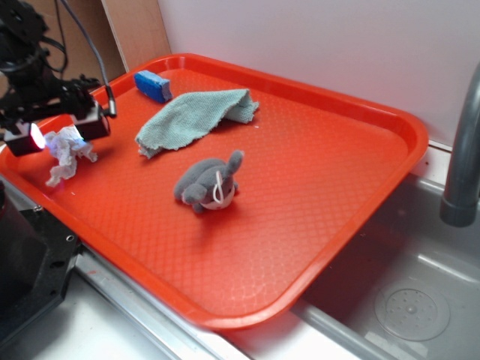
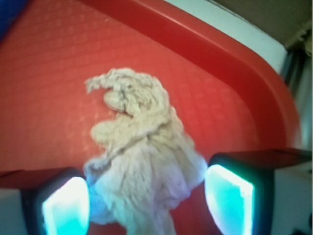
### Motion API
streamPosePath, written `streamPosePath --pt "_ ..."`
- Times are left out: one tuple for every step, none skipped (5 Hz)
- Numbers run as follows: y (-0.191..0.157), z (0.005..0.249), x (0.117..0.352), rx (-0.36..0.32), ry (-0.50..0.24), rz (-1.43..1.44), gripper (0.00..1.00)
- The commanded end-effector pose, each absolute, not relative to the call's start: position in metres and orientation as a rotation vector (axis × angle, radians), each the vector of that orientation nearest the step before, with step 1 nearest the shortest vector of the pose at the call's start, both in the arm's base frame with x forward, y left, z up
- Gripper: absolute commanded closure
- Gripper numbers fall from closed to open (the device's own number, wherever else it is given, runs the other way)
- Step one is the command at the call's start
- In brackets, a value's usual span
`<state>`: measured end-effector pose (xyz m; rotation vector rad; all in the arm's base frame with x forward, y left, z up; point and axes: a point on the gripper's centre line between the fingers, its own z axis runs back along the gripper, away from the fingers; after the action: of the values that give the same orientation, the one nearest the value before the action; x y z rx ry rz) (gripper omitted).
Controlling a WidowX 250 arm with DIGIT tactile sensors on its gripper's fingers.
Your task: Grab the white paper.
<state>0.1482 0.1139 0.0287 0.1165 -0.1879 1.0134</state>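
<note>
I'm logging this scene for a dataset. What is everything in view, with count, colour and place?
Crumpled white tissue paper wad: one, white, tray's left edge, between the gripper fingers, ragged strip trailing.
Flat teal cloth: one, teal, tray's far middle, partly folded.
Grey plush toy with white belly: one, grey and white, tray's centre.
Small blue block: one, blue, tray's far left corner.
Orange-red plastic tray: one, resting over the sink.
Metal sink basin: one, grey, lower right.
Grey faucet pipe: one, right edge.
Gripper: one, black with lit pads, around the paper wad.
</note>
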Motion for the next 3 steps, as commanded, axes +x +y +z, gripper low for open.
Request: streamPosePath --pt "0.118 0.017 0.153 0.131 -0.209 0.999 0.84" --pt "0.117 0.022 0.156 0.113 -0.221 1.006 1.00" --pt "0.111 0.039 0.165 0.109 -0.162 0.824 1.00"
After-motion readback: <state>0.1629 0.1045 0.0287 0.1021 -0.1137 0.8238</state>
